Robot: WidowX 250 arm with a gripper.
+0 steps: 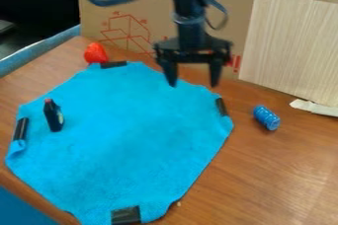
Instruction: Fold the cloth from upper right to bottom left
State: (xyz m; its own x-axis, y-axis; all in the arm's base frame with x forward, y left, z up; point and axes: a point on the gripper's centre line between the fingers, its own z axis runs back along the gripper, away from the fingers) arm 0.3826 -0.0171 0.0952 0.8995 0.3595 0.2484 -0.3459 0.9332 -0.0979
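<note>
Overhead, open black fingers (pixel 194 82), blue cloth (pixel 125 135), dark bottle (pixel 54 116)

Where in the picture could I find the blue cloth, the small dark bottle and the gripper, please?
Blue cloth (pixel 132 142): camera view, bare middle of its upper face.
Small dark bottle (pixel 54 117): camera view, middle of its body.
Gripper (pixel 194 84): camera view, midway between its fingertips.

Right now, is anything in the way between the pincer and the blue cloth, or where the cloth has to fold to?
Nothing visible stands between the pincer and the upper-right edge of the blue cloth. On the cloth's left side, though, a dark red-capped bottle could get in the fold's way.
</note>
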